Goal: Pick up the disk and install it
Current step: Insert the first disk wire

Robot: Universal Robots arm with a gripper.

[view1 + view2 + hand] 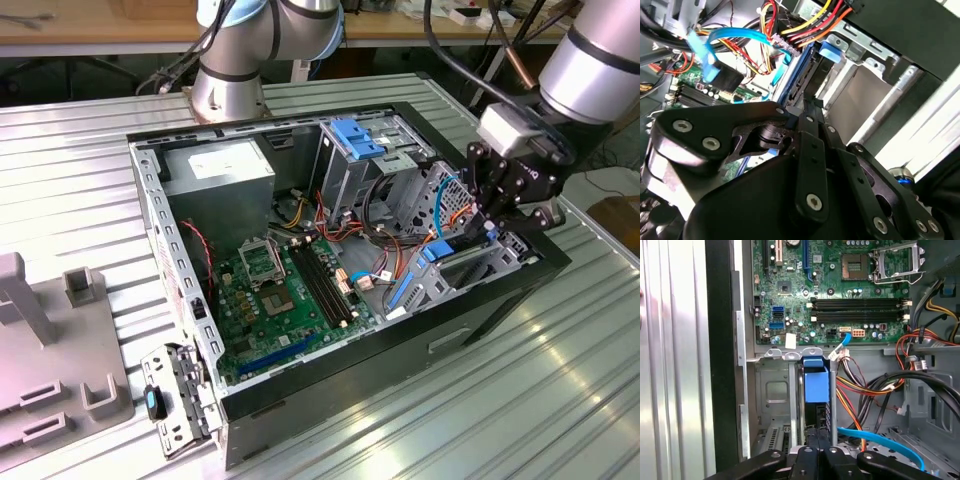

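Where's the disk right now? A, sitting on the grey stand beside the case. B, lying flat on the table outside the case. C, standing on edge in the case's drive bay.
C: in the first wrist view the disk stands on edge between the metal walls of the bay, with the gripper at its end.

The computer case [480,310] was laid open on the table [80,140]. The motherboard [270,300] was mounted on its floor, with the power supply [218,172] at the far corner. The disk [816,385] was stood on edge in the bay at the exterior view's right, beneath the gripper [497,228]. A fixture [50,370] was set on the table, to the exterior view's left of the case.
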